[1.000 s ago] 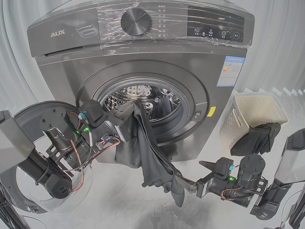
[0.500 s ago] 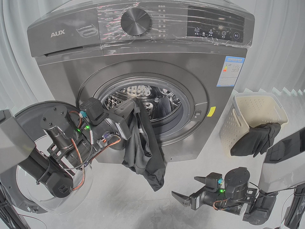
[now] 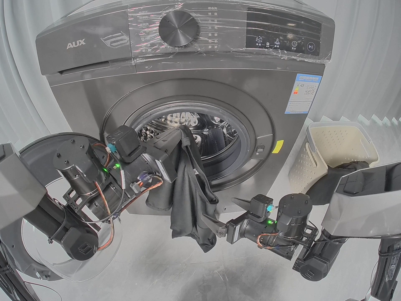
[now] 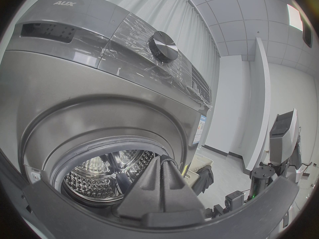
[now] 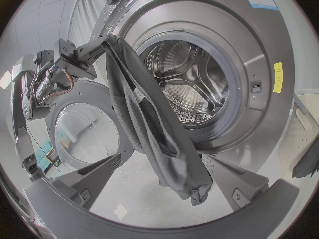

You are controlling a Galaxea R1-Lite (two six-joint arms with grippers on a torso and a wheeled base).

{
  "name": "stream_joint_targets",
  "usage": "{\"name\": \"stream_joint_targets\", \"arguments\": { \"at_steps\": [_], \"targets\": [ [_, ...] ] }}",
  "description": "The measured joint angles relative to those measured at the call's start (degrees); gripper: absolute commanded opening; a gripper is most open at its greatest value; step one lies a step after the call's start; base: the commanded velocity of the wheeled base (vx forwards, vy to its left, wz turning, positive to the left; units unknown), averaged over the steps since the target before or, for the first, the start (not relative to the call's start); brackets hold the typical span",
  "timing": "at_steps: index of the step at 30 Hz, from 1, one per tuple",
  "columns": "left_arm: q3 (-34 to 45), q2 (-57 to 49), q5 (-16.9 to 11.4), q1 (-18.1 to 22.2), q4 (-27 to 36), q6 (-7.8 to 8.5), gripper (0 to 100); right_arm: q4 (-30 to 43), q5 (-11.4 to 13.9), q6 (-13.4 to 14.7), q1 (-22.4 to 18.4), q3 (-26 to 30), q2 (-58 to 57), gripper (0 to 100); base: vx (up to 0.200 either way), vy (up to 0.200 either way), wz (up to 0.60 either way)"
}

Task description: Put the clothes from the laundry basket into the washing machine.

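The left claw (image 3: 180, 135), pinched shut on the top of the dark garment (image 3: 190, 197), hangs it before the washing machine (image 3: 167, 84), while the right claw (image 3: 221, 215) gapes empty beside its limp, dark lower folds, probably the best place to gather it.

Black cylindrical arm joints (image 3: 73, 157), silver-grey shell panels (image 3: 16, 184), coiled orange cables (image 3: 100, 197), green indicator lights (image 3: 118, 165).

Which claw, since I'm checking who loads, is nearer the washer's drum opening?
Left. The left claw grips the dark garment at the drum opening; the right claw is open lower down, by the garment's hanging end.
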Motion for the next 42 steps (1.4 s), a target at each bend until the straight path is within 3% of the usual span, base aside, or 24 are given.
{"name": "stream_joint_targets", "arguments": {
  "at_steps": [4,10,19,24,29,36,37,42],
  "targets": [
    [-0.09,-0.02,0.00,-0.09,-0.02,-0.02,0,0.02,2.01,-0.17,-0.20,-1.96,1.40,100,0.000,0.000,0.00],
    [-0.15,-0.02,0.04,-0.28,0.00,-0.02,0,0.54,2.80,-0.51,-0.62,-7.83,3.74,100,0.000,0.000,0.00],
    [-0.04,-0.02,0.17,-0.78,-0.02,-0.02,0,2.38,4.64,-3.75,-1.29,-16.53,8.37,100,0.000,0.000,0.00],
    [-0.04,-0.02,0.33,-0.85,0.00,-0.02,0,3.10,4.23,-3.96,-1.16,-20.50,10.64,100,0.000,0.000,0.00],
    [-0.23,-0.02,0.48,-0.85,0.00,-0.05,0,3.78,1.68,-4.13,-1.15,-25.03,13.92,100,0.000,0.000,0.00],
    [-0.37,-0.07,0.80,-0.72,0.00,-0.09,0,2.86,1.11,-4.22,-1.40,-26.38,17.36,100,0.000,0.000,0.00],
    [-0.37,-0.07,1.07,-0.72,-0.02,-0.09,0,2.77,1.08,-4.29,-1.40,-26.43,17.64,0,0.000,0.000,0.00],
    [-0.15,-0.16,1.38,-0.41,-0.06,-0.09,0,1.85,1.11,-4.66,-1.71,-26.65,18.41,0,0.000,0.000,0.00]
  ]
}}
